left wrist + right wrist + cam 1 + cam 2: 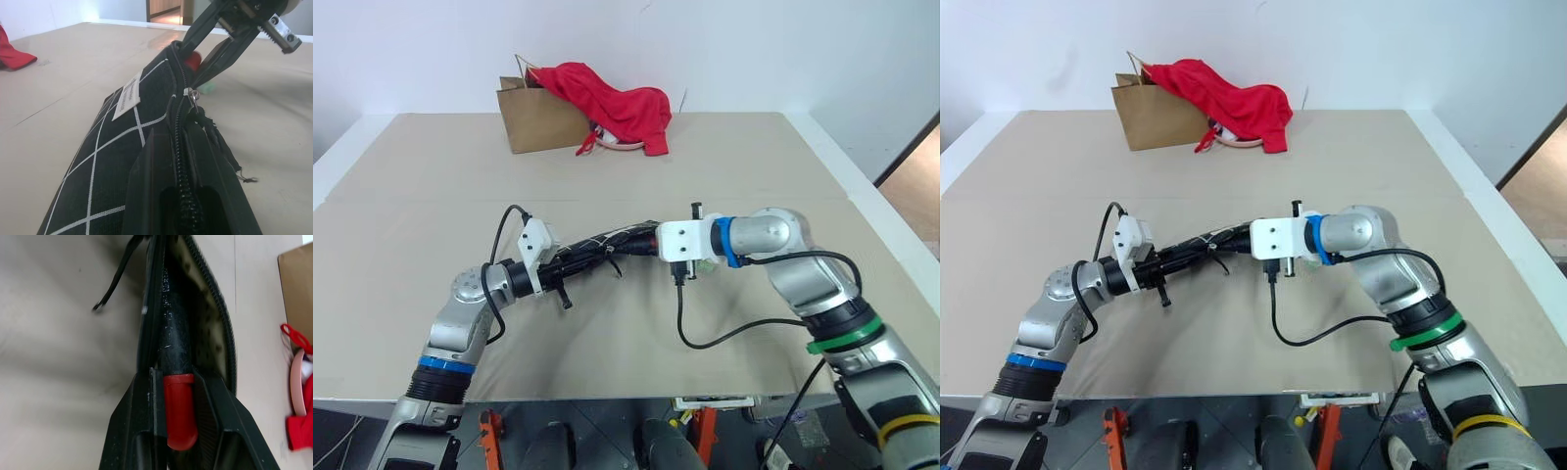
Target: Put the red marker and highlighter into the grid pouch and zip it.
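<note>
Your left gripper is at the left of the bench, fingers clamped tight on one end of the grid pouch. It holds the pouch off the bench, lying roughly level and reaching toward the centre. In the left wrist view you see the zipper line running away from the fingers, the small silver pull partway along, and the white label on the pouch's side panel.

At the centre, the pouch's far end is open. The red marker sits there — dark barrel inside the mouth, red cap end still outside. You can see the cap between the fingers in the right wrist view.

Your right gripper comes in from the right, tilted down toward the pouch mouth. Its fingers stand narrow, closed on the marker at the cap end.

Highlighter: only a small green patch shows, on the bench just beyond the right gripper. You cannot tell its exact lie.

At the back of the bench, well apart from all this, a brown paper bag stands with a red cloth draped over it.
</note>
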Controlling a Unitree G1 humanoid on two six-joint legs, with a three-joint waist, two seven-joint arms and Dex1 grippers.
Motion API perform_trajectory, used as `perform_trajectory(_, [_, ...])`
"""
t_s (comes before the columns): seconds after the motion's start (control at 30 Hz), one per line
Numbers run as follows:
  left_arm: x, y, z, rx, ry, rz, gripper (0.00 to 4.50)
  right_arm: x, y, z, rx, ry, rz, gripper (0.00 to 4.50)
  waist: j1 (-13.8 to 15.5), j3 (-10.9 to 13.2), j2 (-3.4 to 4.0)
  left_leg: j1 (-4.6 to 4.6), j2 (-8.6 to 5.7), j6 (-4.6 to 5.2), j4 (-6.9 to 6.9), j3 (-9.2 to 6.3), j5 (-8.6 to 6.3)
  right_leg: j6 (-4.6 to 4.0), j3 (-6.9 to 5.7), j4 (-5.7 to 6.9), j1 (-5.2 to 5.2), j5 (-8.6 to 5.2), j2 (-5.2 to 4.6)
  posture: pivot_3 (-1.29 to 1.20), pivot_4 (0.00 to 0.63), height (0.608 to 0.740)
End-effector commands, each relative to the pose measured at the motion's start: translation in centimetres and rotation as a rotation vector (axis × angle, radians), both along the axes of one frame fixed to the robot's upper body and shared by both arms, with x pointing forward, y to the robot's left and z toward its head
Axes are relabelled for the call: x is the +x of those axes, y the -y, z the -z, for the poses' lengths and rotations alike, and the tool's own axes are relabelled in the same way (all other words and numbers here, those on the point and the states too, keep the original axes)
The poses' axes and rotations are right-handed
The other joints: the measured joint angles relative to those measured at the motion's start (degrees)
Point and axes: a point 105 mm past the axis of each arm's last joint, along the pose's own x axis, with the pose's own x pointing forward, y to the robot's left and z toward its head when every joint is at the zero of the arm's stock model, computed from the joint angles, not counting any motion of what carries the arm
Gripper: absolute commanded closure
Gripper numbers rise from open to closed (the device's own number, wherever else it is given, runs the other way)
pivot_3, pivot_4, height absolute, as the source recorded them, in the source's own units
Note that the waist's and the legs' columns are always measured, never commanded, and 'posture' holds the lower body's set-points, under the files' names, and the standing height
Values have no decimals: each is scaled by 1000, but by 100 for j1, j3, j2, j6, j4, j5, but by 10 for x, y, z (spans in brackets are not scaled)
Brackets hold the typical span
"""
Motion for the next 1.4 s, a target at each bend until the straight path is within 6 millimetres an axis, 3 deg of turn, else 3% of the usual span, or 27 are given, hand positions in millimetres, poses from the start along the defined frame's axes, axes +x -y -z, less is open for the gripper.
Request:
perform_trajectory(0.03, [-3,4,-19,-15,74,19,4500,1,-7,-10,13,34,-31,4008,0,0,0,0,0,0,1,0,0,0,0,0,0,0,0,0,150,740])
perform_trajectory(0.1, [-3,3,-19,-15,75,16,4500,1,-6,-10,19,24,-28,4008,-1,0,0,0,1,0,1,0,0,-1,-1,0,0,1,2,0,150,740])
perform_trajectory(0.13, [-3,3,-19,-15,75,15,4500,1,-5,-10,20,19,-26,3005,-1,0,0,0,1,0,1,-1,0,-2,-2,0,-1,2,3,0,150,740])
perform_trajectory(0.3, [-4,3,-19,-18,73,13,4500,13,10,-14,22,64,45,1241,-2,0,0,1,4,0,1,-3,0,-4,-4,2,-1,2,6,0,150,740])
perform_trajectory(0.4, [-3,3,-19,-21,72,14,4500,16,21,-24,66,65,81,1241,-2,0,0,1,3,0,1,-1,0,-4,-3,1,-1,2,5,0,150,740])
perform_trajectory(0.47, [-4,4,-19,-24,71,14,4500,14,34,-48,188,58,118,1241,-1,0,0,1,3,0,1,-2,0,-3,-3,1,-1,2,4,0,150,740])
perform_trajectory(0.53, [-3,4,-19,-28,69,6,4500,4,50,-67,314,13,143,1241,10,1,0,0,2,0,0,-2,0,-3,-3,1,0,2,3,0,150,740])
perform_trajectory(0.63, [-2,2,-18,-29,65,-13,4500,-13,74,-71,430,-100,189,1241,65,0,-2,-4,0,1,-1,-9,0,-1,-12,-2,3,1,-3,0,150,740])
perform_trajectory(0.7, [-2,1,-17,-30,61,-23,4500,-14,92,-66,496,-161,286,1241,73,-1,-2,0,1,8,-1,-10,-6,-2,-14,-6,9,0,-2,0,150,740])
perform_trajectory(0.8, [0,-2,-16,-30,54,-51,4500,-8,121,-40,530,-217,501,1241,61,-1,-3,5,2,8,-1,-8,-5,-4,-10,-3,9,0,1,0,150,740])
perform_trajectory(0.93, [4,-6,-17,-44,42,-94,4500,5,136,-7,663,-297,784,1241,2,-1,-1,8,4,1,0,-2,4,-2,2,5,2,3,8,0,150,740])
perform_trajectory(1.13, [6,-4,-16,-42,36,-102,4500,16,111,29,759,-376,979,1241,-26,-1,-1,14,14,-24,-4,-6,27,17,4,6,3,10,23,0,150,740])
perform_trajectory(1.4, [6,-4,-14,-37,33,-116,4500,22,104,45,826,-438,1122,1241,-22,-2,-2,6,6,-25,-4,-2,27,18,5,2,2,13,12,0,150,740])
